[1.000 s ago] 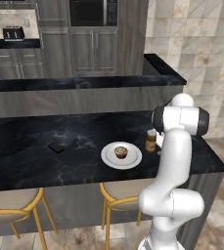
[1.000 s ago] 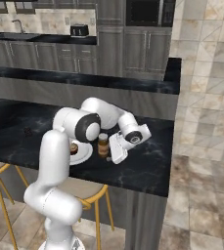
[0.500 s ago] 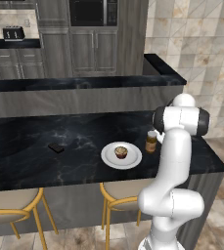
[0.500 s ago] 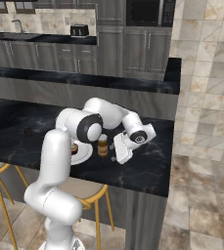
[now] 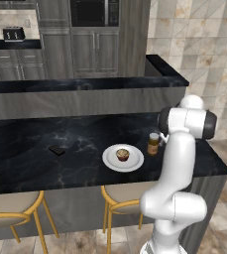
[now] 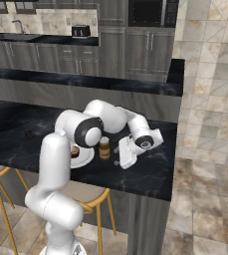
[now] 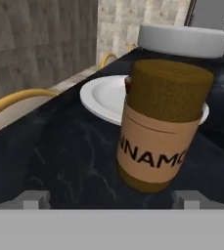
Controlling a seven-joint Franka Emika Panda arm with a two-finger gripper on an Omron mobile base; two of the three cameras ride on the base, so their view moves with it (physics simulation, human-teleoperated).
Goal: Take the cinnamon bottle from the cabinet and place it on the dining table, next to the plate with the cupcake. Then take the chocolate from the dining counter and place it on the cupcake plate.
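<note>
With its jaws spread wide and gripping nothing, the hand (image 6: 121, 158) sits low over the counter (image 5: 26, 149), just beside the cinnamon bottle (image 6: 104, 148), which stands upright next to the cupcake plate (image 5: 110, 161). That half looks finished. Next comes the chocolate (image 5: 57, 150), lying well apart on the far side of the plate: retreat, reach across, grasp it.

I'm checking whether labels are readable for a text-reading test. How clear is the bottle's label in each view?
Hand view: the cinnamon bottle looms close, label letters large, slightly soft, cut off by the curve. Left base view: the bottle is small, label unreadable. Right base view: the same, lettering too small to tell.
</note>
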